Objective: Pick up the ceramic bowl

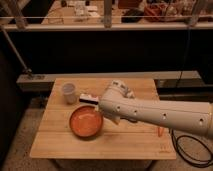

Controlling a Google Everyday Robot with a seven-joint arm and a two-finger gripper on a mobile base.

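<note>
The ceramic bowl (pixel 85 123) is orange, round and shallow. It sits upright on the wooden table (pixel 130 142), left of the middle. My white arm reaches in from the right across the table. My gripper (pixel 111 119) hangs at the end of the arm, right at the bowl's right rim and well above the table. The arm's wrist hides most of it. The bowl looks empty.
A small pale cup (pixel 69 93) stands at the table's back left. A flat white and dark item (pixel 89 98) lies behind the bowl. A small orange object (pixel 160 131) lies by the right edge. Black cables (pixel 192 149) lie on the floor at the right. A dark rail runs behind the table.
</note>
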